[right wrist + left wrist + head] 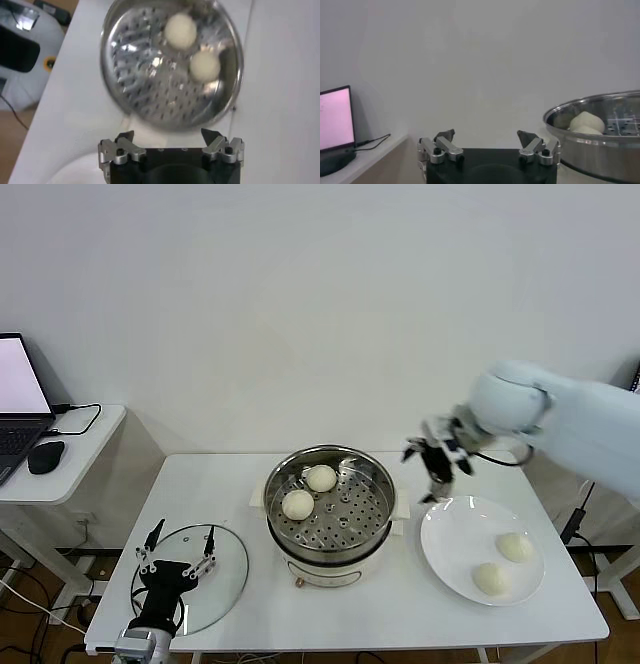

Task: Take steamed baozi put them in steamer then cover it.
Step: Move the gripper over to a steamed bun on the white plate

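head view: the steamer [329,514] is sitting mid-table with two baozi [320,478] lying on its perforated tray toward the left rear, close to each other. two more are resting on the plate [450,546] to its right. the cover [232,564] is lying flat on the table left of the steamer. the right gripper [437,460] is hanging in the air between steamer and plate, above the plate's far edge, jaws standing wide and carrying nothing. the left gripper [178,555] is hovering over the cover, jaws wide, empty. a laptop [18,409] and mouse [45,456] are sitting on a side table [95,446] at far left.

left wrist view: the left fingers [445,142] are spreading wide with nothing between; the steamer rim [580,142] is showing beside them, a bun inside.

right wrist view: the right fingers [123,145] are gaping wide above the table [280,90], the steamer and its two buns lying beyond them.
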Controlling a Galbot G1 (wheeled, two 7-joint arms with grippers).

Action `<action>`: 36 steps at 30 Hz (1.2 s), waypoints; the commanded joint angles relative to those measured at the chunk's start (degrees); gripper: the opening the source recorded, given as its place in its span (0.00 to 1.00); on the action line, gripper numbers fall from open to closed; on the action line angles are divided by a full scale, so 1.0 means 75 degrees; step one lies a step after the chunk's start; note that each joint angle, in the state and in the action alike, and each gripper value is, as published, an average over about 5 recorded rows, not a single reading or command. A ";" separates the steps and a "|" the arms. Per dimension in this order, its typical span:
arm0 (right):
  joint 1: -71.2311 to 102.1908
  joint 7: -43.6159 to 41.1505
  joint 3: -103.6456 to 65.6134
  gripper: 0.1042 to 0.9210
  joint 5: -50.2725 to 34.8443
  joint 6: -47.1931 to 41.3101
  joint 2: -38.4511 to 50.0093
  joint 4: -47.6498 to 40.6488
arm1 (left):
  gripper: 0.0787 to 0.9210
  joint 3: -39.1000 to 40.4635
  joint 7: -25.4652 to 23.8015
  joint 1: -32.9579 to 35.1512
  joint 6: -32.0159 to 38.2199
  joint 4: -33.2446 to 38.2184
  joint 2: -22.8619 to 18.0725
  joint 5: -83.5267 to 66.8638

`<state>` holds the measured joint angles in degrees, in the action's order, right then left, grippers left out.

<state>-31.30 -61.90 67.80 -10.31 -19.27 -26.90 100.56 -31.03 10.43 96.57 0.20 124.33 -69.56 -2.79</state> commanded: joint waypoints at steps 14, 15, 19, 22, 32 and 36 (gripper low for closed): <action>0.6629 0.0488 -0.4374 0.88 0.2423 0.1002 0.2515 -0.0033 | 0.88 0.0206 -0.0004 0.0147 -0.0007 -0.0002 -0.0146 0.0251; 0.7040 0.0531 -0.4752 0.88 0.2433 0.1003 0.2450 -0.0102 | 0.88 0.0205 -0.0004 0.0159 -0.0007 0.0003 -0.0147 0.0261; 0.7945 0.0687 -0.5473 0.88 0.2472 0.0992 0.2044 -0.0356 | 0.88 0.0184 -0.0004 0.0209 -0.0003 -0.0003 -0.0145 0.0292; 0.8128 0.0778 -0.5621 0.88 0.2524 0.0976 0.1699 -0.0559 | 0.88 0.0165 -0.0004 0.0232 -0.0001 -0.0009 -0.0153 0.0304; 0.8005 0.0825 -0.5444 0.88 0.2516 0.0848 0.0927 -0.1015 | 0.88 0.0147 -0.0005 0.0214 0.0000 -0.0064 -0.0198 0.0329; 0.7920 0.0816 -0.5317 0.88 0.2558 0.0773 0.0802 -0.1147 | 0.88 0.0140 -0.0002 0.0189 0.0000 -0.0102 -0.0200 0.0327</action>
<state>23.60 -56.33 30.86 8.03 -13.34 -18.50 93.90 -29.99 10.42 98.00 0.19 123.64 -71.04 -0.40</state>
